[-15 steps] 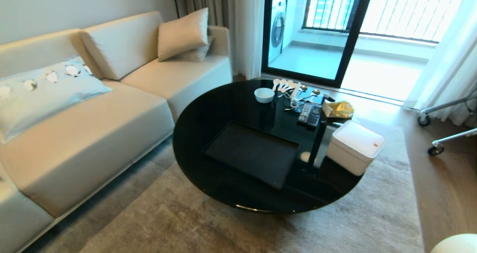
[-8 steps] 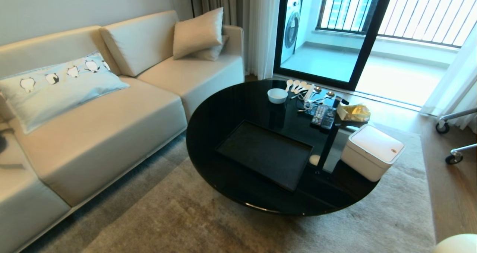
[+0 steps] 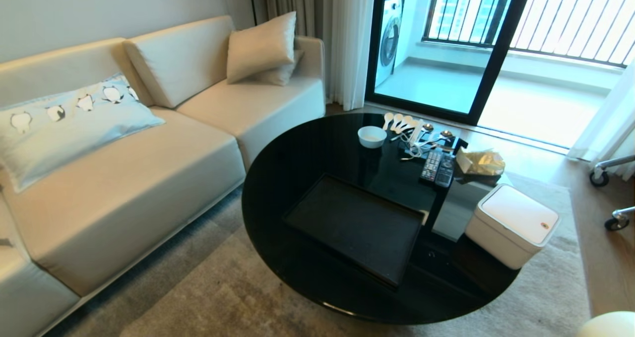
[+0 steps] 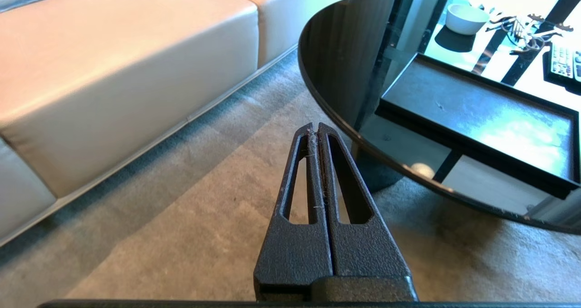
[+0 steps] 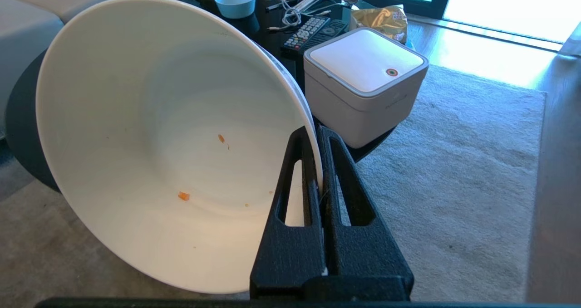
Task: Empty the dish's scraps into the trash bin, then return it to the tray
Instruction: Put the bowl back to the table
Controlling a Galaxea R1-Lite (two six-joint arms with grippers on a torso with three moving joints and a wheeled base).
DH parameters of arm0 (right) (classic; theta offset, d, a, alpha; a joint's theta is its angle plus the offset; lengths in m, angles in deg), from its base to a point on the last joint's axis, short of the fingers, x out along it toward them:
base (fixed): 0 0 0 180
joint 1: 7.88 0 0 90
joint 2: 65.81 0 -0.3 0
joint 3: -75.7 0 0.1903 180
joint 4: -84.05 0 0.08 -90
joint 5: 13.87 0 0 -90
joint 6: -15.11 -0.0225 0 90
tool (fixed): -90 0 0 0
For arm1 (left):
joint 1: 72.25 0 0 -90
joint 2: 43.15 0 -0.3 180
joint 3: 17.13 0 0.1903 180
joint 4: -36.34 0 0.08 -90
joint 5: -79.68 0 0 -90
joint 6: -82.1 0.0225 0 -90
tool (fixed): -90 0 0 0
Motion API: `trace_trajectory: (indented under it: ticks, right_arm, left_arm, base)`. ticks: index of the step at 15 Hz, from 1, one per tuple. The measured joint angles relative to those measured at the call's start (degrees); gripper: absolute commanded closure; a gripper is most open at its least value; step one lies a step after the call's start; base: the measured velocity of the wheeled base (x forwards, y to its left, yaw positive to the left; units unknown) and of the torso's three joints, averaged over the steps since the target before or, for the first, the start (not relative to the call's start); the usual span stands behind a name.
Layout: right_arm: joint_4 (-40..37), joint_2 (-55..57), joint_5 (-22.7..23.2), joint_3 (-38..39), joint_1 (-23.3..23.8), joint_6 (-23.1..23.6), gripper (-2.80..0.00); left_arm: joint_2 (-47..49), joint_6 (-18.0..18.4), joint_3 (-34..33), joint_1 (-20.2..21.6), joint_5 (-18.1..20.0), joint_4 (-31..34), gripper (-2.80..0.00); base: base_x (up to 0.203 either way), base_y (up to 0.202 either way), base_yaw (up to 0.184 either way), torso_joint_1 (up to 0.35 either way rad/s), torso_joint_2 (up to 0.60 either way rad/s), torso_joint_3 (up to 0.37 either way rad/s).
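My right gripper [image 5: 314, 131] is shut on the rim of the dish [image 5: 150, 131], a deep white bowl held tilted on its side above the carpet beside the table. Two tiny orange scraps [image 5: 183, 196] cling to its inner wall. A curve of the dish [image 3: 607, 325] shows at the head view's bottom right corner. The black tray [image 3: 354, 225] lies bare on the round table [image 3: 297, 148], and is also seen from the left wrist as the tray [image 4: 476, 113]. My left gripper [image 4: 314, 129] is shut and empty over the carpet near the table's edge. The trash bin is at the table's right edge.
A small white bowl [image 3: 372, 136], spoons, two remotes [image 3: 438, 167] and a yellow bag [image 3: 480, 162] sit at the table's far side. The white boxy trash bin stands at its right edge. A beige sofa [image 3: 124, 178] runs along the left.
The whole head view has shifted: the camera moved, and the table and tray now sit lower and nearer. The things on the table keep their places.
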Motion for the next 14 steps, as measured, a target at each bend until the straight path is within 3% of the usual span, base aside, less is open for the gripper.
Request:
trace_trajectory:
  ticks: [4, 11, 14]
  right_arm:
    - [-0.02, 0.00, -0.01, 0.00, 0.00, 0.02, 0.00]
    - [-0.11, 0.00, -0.05, 0.00, -0.02, 0.30, 0.00]
    - [0.15, 0.00, 1.45, -0.16, -0.02, 2.98, 0.00]
  left_arm:
    - [0.00, -0.02, 0.00, 0.00, 0.02, 0.00, 0.00]
    - [0.00, -0.03, 0.02, 0.00, 0.02, 0.00, 0.00]
    - [0.00, 0.00, 0.02, 0.00, 0.00, 0.00, 0.00]
  base:
    - [0.163, 0.000, 0.002, 0.007, 0.00, 0.002]
    - [0.000, 0.000, 0.000, 0.000, 0.00, 0.000]
    - [0.000, 0.000, 0.000, 0.000, 0.00, 0.000]
